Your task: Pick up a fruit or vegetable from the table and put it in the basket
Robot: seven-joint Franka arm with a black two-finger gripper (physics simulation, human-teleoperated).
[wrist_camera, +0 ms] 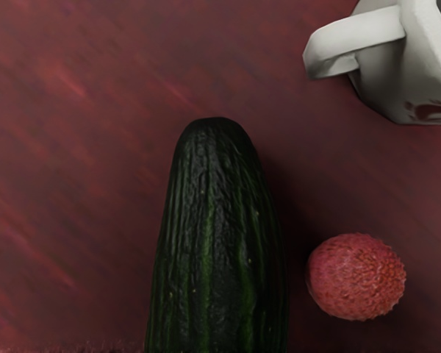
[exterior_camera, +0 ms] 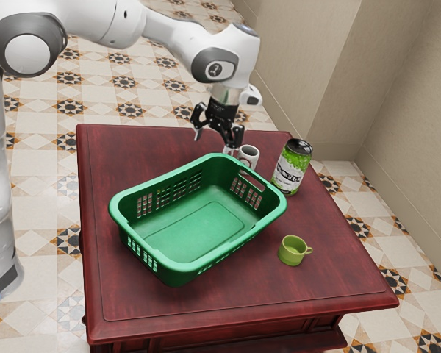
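A dark green, ridged cucumber (wrist_camera: pixel 217 250) lies on the red wooden surface (exterior_camera: pixel 132 316) beneath our black two-fingered claw (exterior_camera: pixel 214 143), its fingers spread wide. Just beside the cucumber we see a round, bumpy, pinkish-red fruit (wrist_camera: pixel 356 277), with a white mug (exterior_camera: pixel 248 155) near both. Our green plastic basket (exterior_camera: pixel 195 224) stands near the mug; toward the exterior view's right are a green can with a black top (exterior_camera: pixel 292 168) and an olive-green cup (exterior_camera: pixel 292 251).

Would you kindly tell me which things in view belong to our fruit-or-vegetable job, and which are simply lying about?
For the job:
- long, ridged, dark green cucumber
- round, bumpy, pinkish-red fruit (either would do)
- rectangular green plastic basket

Just lying about:
- white mug with handle
- green cylindrical can
- small yellow-green cup
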